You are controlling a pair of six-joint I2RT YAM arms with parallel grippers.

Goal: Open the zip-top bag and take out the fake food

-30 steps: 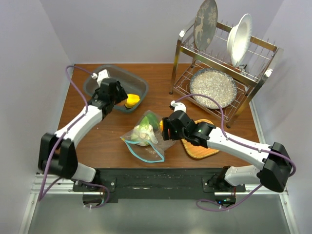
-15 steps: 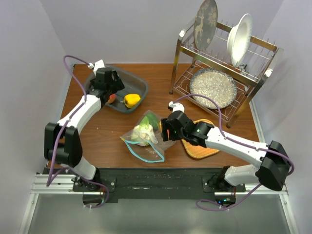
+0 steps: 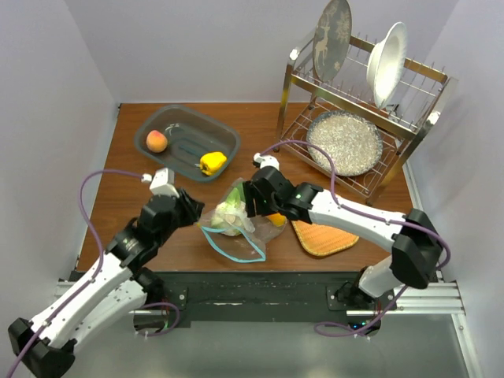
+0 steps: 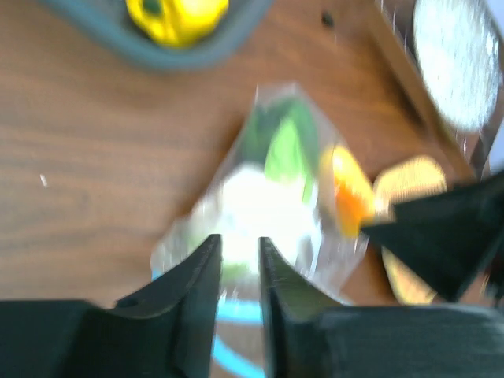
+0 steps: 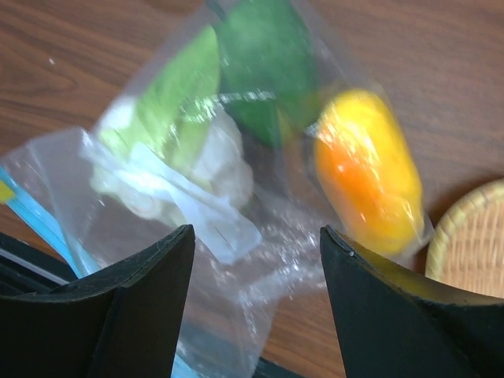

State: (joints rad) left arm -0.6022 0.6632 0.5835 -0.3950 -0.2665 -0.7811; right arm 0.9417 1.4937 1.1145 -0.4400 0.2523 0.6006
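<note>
The zip-top bag [image 3: 236,235] lies on the table with its teal zip strip [image 3: 228,250] toward the near edge. Inside it are fake food pieces: a white cauliflower [image 5: 181,165], a green piece [image 5: 260,71] and an orange piece [image 5: 366,181]. My right gripper [image 3: 250,203] hovers over the bag's far end, open wide, with crinkled plastic between its fingers [image 5: 150,276] and nothing pinched. My left gripper [image 3: 191,211] is just left of the bag; in the blurred left wrist view its jaws [image 4: 239,256] stand a narrow gap apart with nothing in it. A peach [image 3: 157,140] and a yellow pepper [image 3: 213,163] lie in the grey bin.
The grey bin [image 3: 228,138] sits at the back left. A woven mat [image 3: 327,240] lies right of the bag, partly under my right arm. A metal dish rack [image 3: 354,118] with plates stands at the back right.
My left arm swung back from the bin to the bag's left side, leaving the peach in the bin, and its jaws narrowed. My right gripper shifted slightly left and back over the bag.
</note>
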